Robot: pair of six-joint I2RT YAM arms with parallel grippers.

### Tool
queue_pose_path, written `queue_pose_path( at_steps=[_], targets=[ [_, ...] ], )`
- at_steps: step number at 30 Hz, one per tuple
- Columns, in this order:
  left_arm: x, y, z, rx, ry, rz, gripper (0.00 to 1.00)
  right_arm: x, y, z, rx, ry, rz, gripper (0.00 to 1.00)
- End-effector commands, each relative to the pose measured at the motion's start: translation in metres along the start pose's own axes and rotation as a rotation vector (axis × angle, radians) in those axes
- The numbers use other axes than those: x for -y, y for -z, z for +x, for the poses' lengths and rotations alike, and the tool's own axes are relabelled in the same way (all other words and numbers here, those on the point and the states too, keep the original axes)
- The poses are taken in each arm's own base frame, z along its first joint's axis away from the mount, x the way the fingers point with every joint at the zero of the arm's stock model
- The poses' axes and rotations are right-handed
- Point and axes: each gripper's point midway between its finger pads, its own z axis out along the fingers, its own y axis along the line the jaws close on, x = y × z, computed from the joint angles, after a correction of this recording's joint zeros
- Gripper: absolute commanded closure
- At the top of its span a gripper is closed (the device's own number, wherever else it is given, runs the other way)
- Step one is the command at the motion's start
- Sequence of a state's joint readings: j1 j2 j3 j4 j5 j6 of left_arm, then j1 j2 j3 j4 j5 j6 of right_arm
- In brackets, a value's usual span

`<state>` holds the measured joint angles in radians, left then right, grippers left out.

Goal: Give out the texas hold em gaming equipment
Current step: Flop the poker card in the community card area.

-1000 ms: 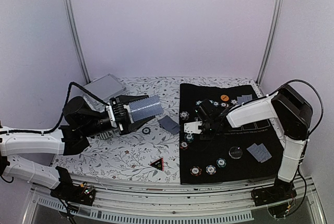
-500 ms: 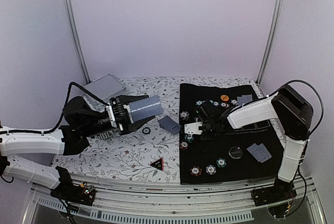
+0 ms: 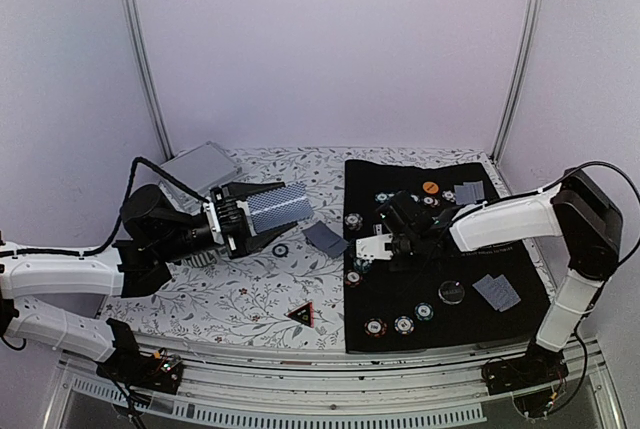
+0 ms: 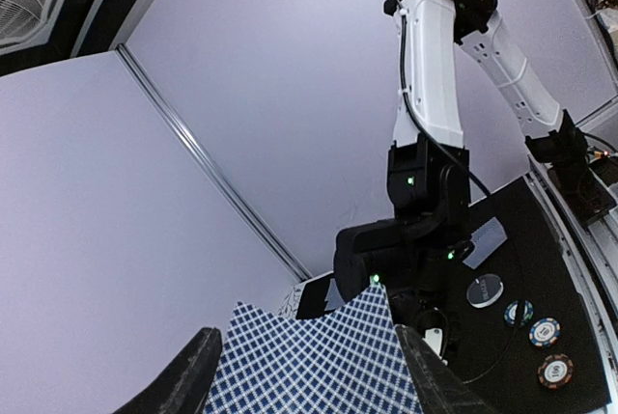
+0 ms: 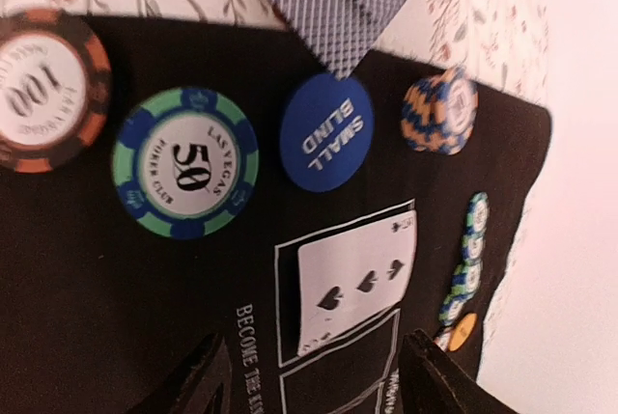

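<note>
Rightward and outward is where the right arm's elbow swings compared with a moment ago, its upper link now leaning closer to the right wall. The right tool [image 3: 388, 245] shifts only slightly right and hangs low over the left part of the black mat [image 3: 500, 249]. The left arm, its load and the loose pieces sit as before.

The right wrist view shows the right tool [image 5: 317, 385] with its fingers spread wide and nothing between them. Beyond them on the mat lie a green chip [image 5: 183, 163] marked 50, a red-brown chip [image 5: 43, 91] marked 100 to its left, and the blue button [image 5: 326, 132], all flat and apart from one another. A stack of orange-and-blue chips stands just right of the button.

The left tool [image 3: 262, 217] is raised above the floral tabletop [image 3: 240, 294], its fingers closed on a fan of cards [image 3: 280, 206] with the chequered backs showing. Its wrist view shows the fan [image 4: 319, 361] lying between the two fingers.

Two loose cards lie across the mat's left edge. A pair of cards [image 3: 497, 292] rests on the mat's right side beside the disc [image 3: 452, 292], and three chips [image 3: 403, 324] sit near the mat's front edge.
</note>
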<state>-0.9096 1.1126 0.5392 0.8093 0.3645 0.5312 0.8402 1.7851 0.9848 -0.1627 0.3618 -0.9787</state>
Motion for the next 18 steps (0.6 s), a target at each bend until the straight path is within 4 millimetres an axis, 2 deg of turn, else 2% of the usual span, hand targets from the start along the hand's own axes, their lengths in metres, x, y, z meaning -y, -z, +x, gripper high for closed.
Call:
queue_pose_path(
  at_steps=[1, 2, 3, 4, 5, 7, 10, 11, 14, 16, 18],
  targets=[
    [0.002, -0.001, -0.005, 0.018, -0.007, 0.001, 0.43, 0.053, 0.08, -0.037, 0.204, -0.169, 0.123, 0.34],
    [0.002, -0.001, -0.005, 0.019, -0.006, 0.001, 0.43, 0.066, 0.101, -0.048, 0.284, -0.221, 0.133, 0.28],
    [0.002, -0.001, -0.005, 0.019, -0.006, 0.001, 0.43, 0.081, 0.127, -0.061, 0.389, -0.314, 0.129, 0.17],
    [0.002, -0.001, -0.006, 0.021, -0.006, 0.0, 0.43, 0.088, 0.15, -0.074, 0.491, -0.382, 0.101, 0.01],
    [0.002, -0.001, -0.006, 0.021, -0.006, 0.001, 0.43, 0.099, 0.178, -0.087, 0.6, -0.427, 0.077, 0.01],
    [0.003, -0.001, -0.006, 0.022, -0.006, 0.003, 0.43, 0.106, 0.233, -0.117, 0.844, -0.495, -0.055, 0.01],
    [0.004, -0.001, -0.005, 0.023, -0.003, 0.006, 0.43, 0.12, 0.298, -0.145, 1.1, -0.58, -0.224, 0.01],
    [0.004, -0.001, -0.006, 0.024, -0.003, 0.007, 0.43, 0.125, 0.312, -0.151, 1.161, -0.618, -0.267, 0.01],
    [0.003, 0.0, -0.006, 0.025, -0.007, 0.005, 0.44, 0.132, 0.334, -0.168, 1.268, -0.742, -0.444, 0.01],
    [0.003, 0.0, -0.007, 0.026, -0.011, 0.004, 0.43, 0.13, 0.331, -0.179, 1.262, -0.802, -0.56, 0.01],
    [0.003, 0.0, -0.007, 0.026, -0.012, 0.003, 0.44, 0.126, 0.317, -0.19, 1.206, -0.846, -0.633, 0.01]
  ],
)
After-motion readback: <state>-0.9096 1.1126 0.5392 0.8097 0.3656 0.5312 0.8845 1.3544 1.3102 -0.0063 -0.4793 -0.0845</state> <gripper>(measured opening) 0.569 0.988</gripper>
